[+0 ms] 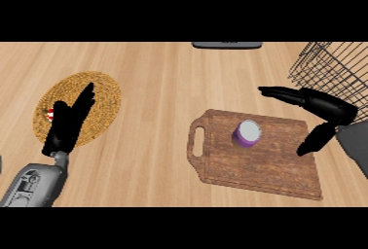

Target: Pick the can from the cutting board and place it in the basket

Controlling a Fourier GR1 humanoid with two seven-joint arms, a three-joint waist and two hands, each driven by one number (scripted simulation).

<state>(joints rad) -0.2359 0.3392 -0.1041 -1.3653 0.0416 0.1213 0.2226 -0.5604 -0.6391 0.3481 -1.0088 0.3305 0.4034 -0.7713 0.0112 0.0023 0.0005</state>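
Note:
A small purple can (pixel 248 133) with a pale lid stands upright on the brown wooden cutting board (pixel 273 165), near the board's far middle. The black wire basket (pixel 332 68) sits at the far right of the counter. My right hand (pixel 327 109) hovers open to the right of the can, fingers spread and thumb hanging down over the board's right edge; it does not touch the can. My left hand (pixel 70 121) rests open at the left, fingers straight, over a round woven mat.
A round woven straw mat (pixel 97 104) lies at the left, with a small red-and-white object (pixel 50 115) partly hidden behind my left hand. A dark grey object (pixel 226 44) shows at the far edge of the counter.

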